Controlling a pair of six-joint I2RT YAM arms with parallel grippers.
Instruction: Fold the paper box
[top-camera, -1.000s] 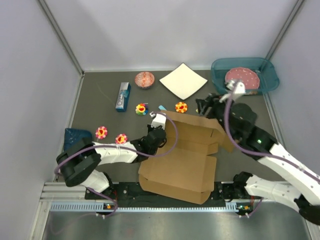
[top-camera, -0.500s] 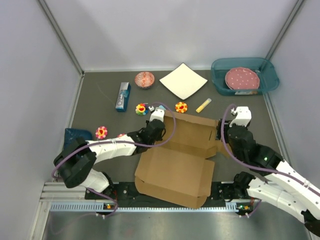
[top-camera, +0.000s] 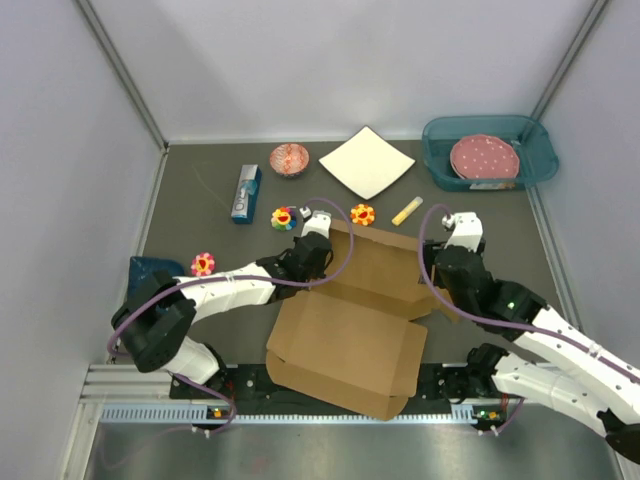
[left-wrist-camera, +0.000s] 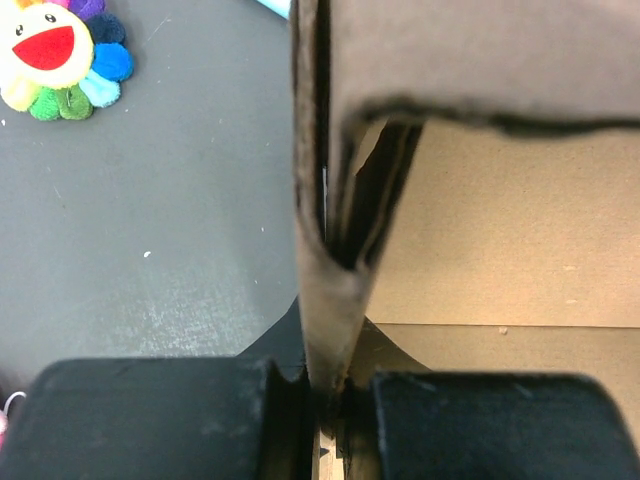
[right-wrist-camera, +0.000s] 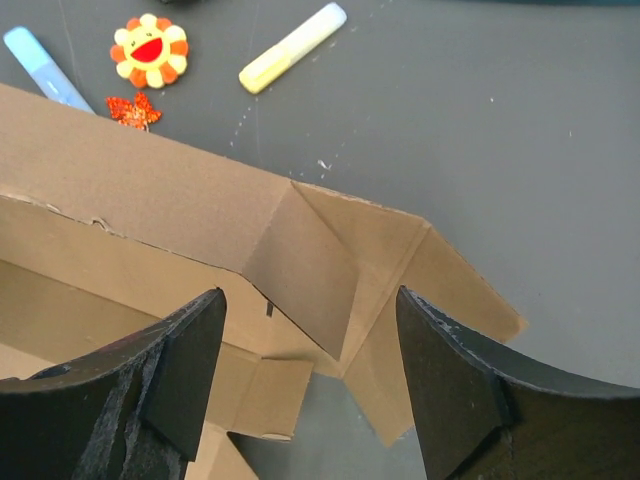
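The brown cardboard paper box (top-camera: 350, 330) lies partly folded in the middle near the table's front, its far wall raised. My left gripper (top-camera: 318, 250) is shut on the box's upright far-left flap (left-wrist-camera: 325, 300), pinched between both black fingers. My right gripper (top-camera: 432, 262) is open and empty, hovering just above the box's far-right corner flaps (right-wrist-camera: 330, 280), one finger on each side of them in the right wrist view. The corner flaps there stand half folded.
A white paper square (top-camera: 366, 161), red bowl (top-camera: 289, 159), blue tube (top-camera: 245, 193), flower toys (top-camera: 284, 217) (top-camera: 362, 214) (top-camera: 203, 264) and a yellow marker (top-camera: 406, 210) lie behind the box. A teal bin (top-camera: 535, 150) with a pink plate stands at the back right.
My right arm swung down and toward the box's right corner, uncovering the yellow marker. My left gripper stayed in place on the left flap and the box shifted slightly left.
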